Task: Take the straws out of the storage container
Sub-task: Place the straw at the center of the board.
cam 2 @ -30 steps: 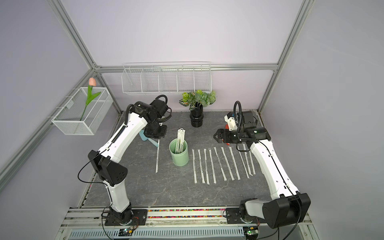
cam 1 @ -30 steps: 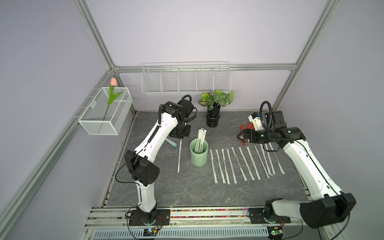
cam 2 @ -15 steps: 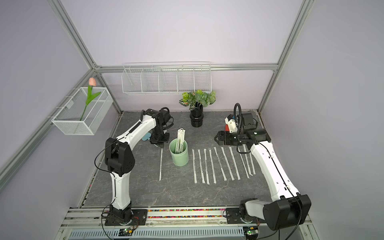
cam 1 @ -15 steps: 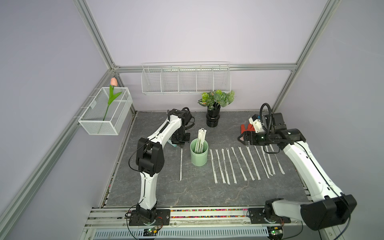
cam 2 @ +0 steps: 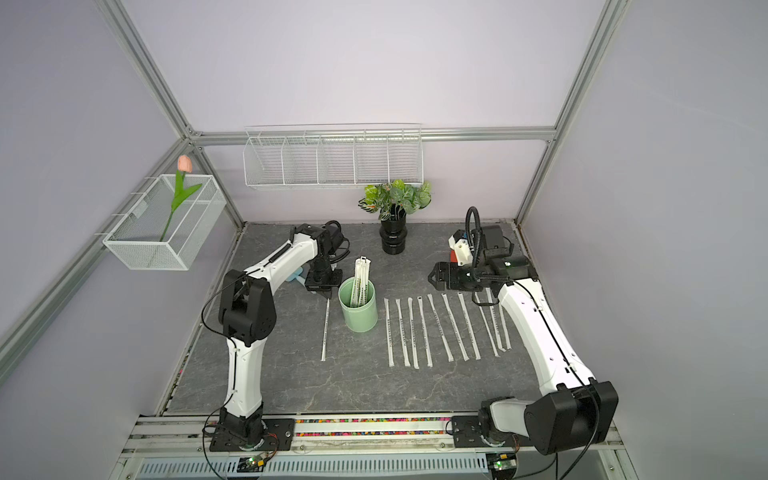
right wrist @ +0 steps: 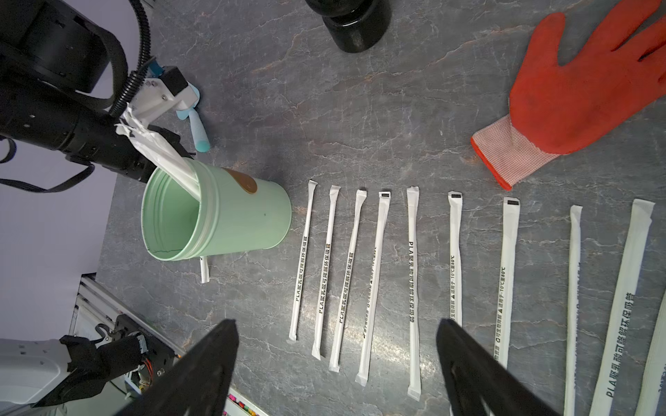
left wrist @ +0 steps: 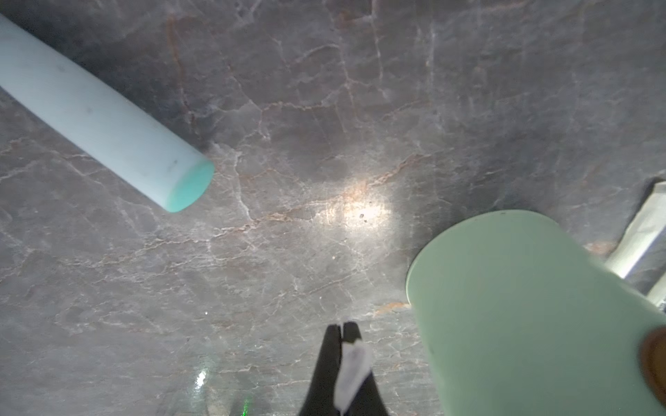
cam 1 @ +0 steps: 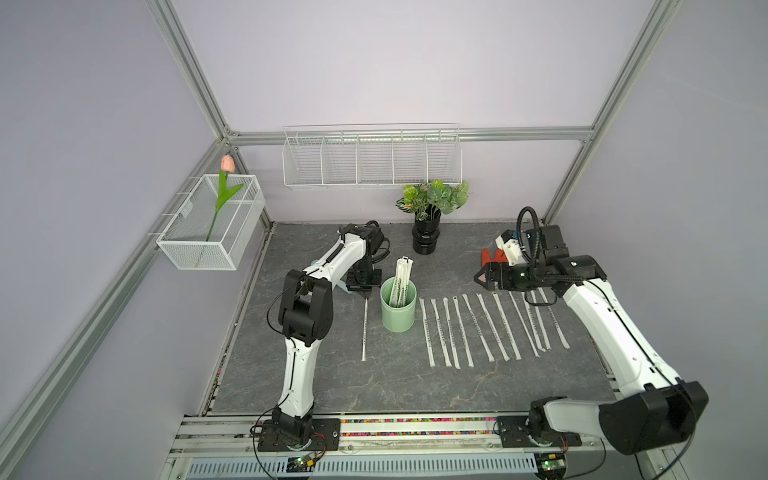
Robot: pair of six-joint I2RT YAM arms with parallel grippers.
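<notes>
The mint-green storage container (cam 1: 398,305) (cam 2: 358,305) stands upright mid-table with several wrapped straws (cam 1: 402,276) leaning in it. To its right, several straws (cam 1: 486,328) (right wrist: 378,273) lie side by side in a row. Left of the cup my left gripper (cam 1: 367,293) (left wrist: 340,326) is low over the table. It is shut on the far end of one straw (cam 1: 364,328), which stretches along the table toward the front. Above the far end of the row, my right gripper (cam 1: 478,277) (right wrist: 336,324) hangs open, holding nothing.
A red glove (right wrist: 576,93) lies behind the row at the right. A black vase with leaves (cam 1: 424,241) stands behind the cup. A pale blue handle (left wrist: 101,119) lies on the table by the left gripper. White wire baskets (cam 1: 372,160) hang on the walls.
The left arm has moved its elbow toward the back and right and lowered, drawing the held straw a little nearer beside the cup. The right gripper has drifted slightly, still open.
</notes>
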